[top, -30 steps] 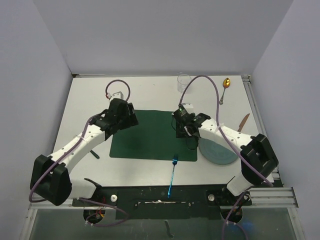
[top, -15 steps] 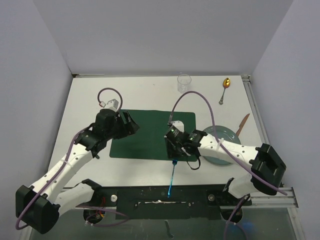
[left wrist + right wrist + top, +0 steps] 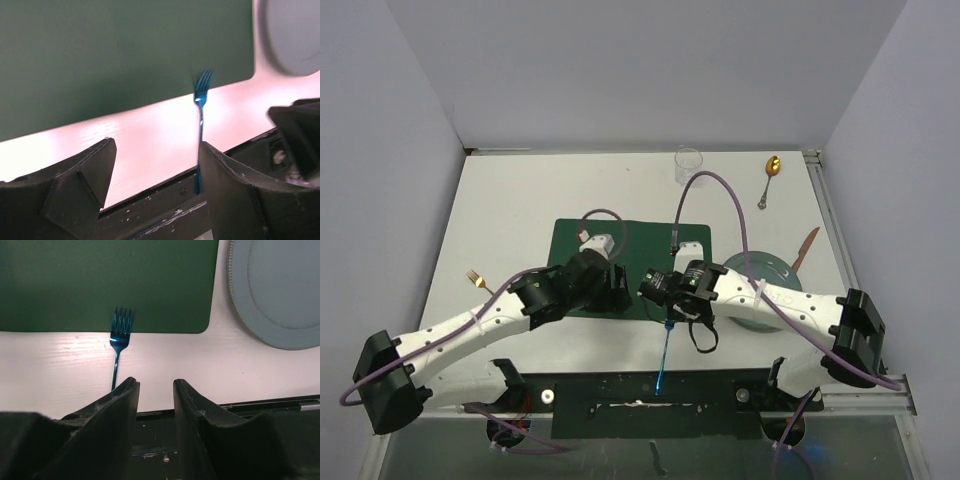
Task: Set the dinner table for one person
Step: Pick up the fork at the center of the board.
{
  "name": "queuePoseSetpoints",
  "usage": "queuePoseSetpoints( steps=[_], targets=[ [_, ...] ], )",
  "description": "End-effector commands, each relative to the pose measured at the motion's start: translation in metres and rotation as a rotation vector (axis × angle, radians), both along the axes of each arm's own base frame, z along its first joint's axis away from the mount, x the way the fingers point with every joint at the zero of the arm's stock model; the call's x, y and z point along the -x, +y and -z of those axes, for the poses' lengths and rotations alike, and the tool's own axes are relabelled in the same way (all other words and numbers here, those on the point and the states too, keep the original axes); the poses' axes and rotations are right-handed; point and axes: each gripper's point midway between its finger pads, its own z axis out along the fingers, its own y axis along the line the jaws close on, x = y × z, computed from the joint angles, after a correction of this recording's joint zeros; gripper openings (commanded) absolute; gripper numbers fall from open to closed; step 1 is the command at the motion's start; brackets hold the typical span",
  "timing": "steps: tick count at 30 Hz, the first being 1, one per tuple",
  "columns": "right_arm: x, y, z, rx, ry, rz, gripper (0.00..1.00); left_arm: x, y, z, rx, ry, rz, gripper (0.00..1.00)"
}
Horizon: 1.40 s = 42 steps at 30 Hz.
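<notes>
Blue fork (image 3: 663, 355), near table (image 3: 500, 200) edge: both arms now swung over it. Left pincer (image 3: 156, 150) wide open, right pincer (image 3: 156, 385) narrowly parted, empty. I expect pickup next.

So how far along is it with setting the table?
Early. Only the green placemat lies in place. Nothing is in hand: the left end effector and right end effector hover open by the blue fork at the mat's near edge. The plate, glass, gold spoon, knife and gold fork sit scattered on the dinner table.
</notes>
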Motion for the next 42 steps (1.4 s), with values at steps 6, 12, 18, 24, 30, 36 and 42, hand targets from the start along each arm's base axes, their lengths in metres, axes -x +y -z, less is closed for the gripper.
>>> queuePoseSetpoints(
  steps=[6,12,18,24,30,36,42],
  targets=[
    [0.027,0.016,0.029,-0.176,0.041,0.001,0.33,-0.016,-0.006,-0.014,-0.187,-0.155,-0.199,0.66],
    [0.057,0.036,0.048,-0.226,0.103,-0.015,0.32,-0.035,0.007,-0.05,-0.163,-0.281,-0.294,0.66],
    [0.064,0.055,0.061,-0.166,0.139,-0.059,0.32,-0.044,0.025,-0.066,-0.228,-0.341,-0.364,0.67],
    [0.061,0.066,0.078,-0.052,0.167,-0.09,0.3,-0.041,0.033,-0.062,-0.233,-0.335,-0.378,0.67],
    [0.06,0.066,0.089,0.009,0.178,-0.085,0.27,-0.036,0.043,-0.058,-0.225,-0.329,-0.397,0.68],
    [0.059,0.053,0.083,0.033,0.16,-0.048,0.27,-0.035,0.051,-0.061,-0.221,-0.337,-0.425,0.68],
    [0.06,0.044,0.085,0.009,0.15,-0.014,0.27,-0.036,0.051,-0.061,-0.227,-0.339,-0.43,0.68]
  ],
)
